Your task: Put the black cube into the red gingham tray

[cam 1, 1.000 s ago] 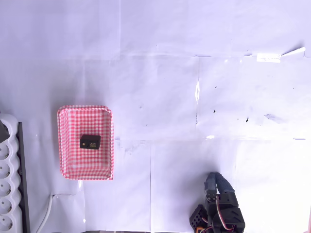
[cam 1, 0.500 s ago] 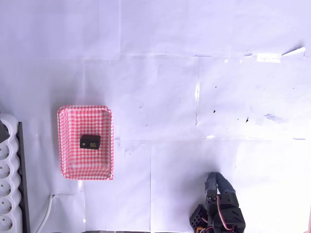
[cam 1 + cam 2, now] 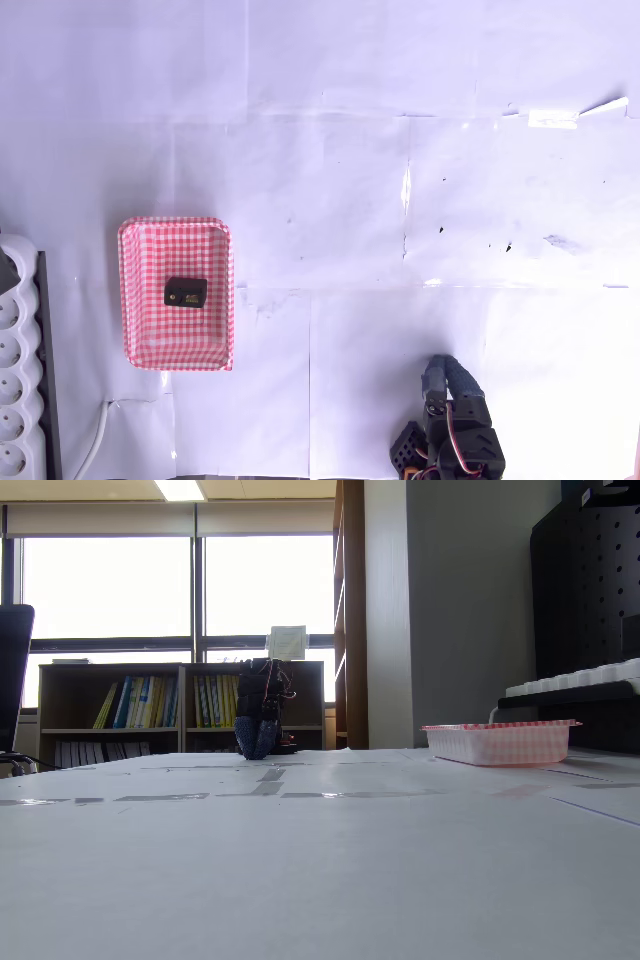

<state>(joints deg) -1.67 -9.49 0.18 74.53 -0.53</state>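
A white paper-covered table (image 3: 400,200) fills the overhead view. At the left lies the red gingham tray (image 3: 128,300), its long axis running top to bottom in the picture. The black cube (image 3: 185,292) rests on the tray floor near the middle, a small light mark on its upper face. A white power strip (image 3: 15,380) lies just left of the tray. The gripper (image 3: 436,385) sits folded at the bottom edge, well apart from the tray; whether its jaws are parted cannot be told.
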